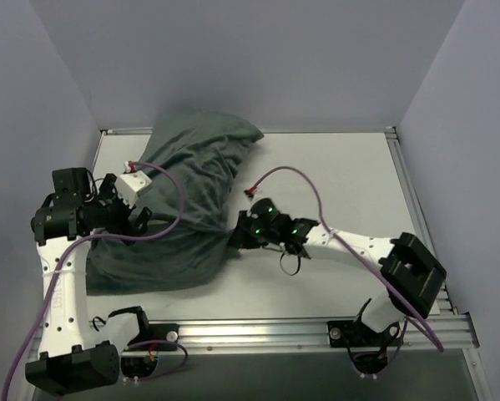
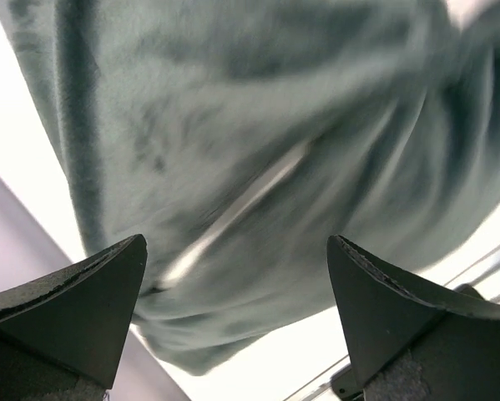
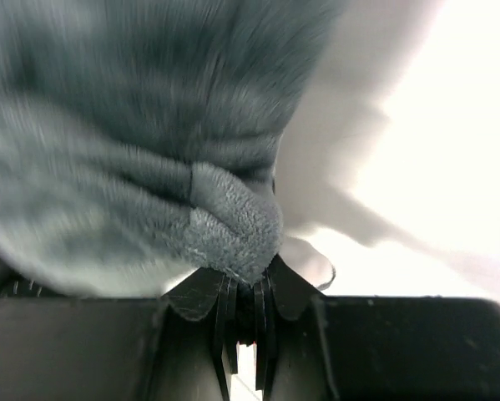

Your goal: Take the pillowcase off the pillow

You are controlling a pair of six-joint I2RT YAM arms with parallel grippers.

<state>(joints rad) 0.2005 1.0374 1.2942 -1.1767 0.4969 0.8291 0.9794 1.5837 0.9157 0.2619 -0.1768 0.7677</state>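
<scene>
The pillowcase point(image 2: 258, 167) is blurred and edge-cropped in both wrist views.

The pillowcase point(image 1: 201, 165) lies leftward on the table point(image 1: 358, 167).

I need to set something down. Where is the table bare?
Bare: the table right of the pillowcase, up to the right rail, behind the right arm. Also a narrow strip along the front rail. Crowded: the left, where the left gripper flanks the pillowcase.

The pillowcase point(image 1: 191, 167) is plush, matt grey-green fleece; the table point(image 1: 341, 175) is smooth, matt white.
</scene>
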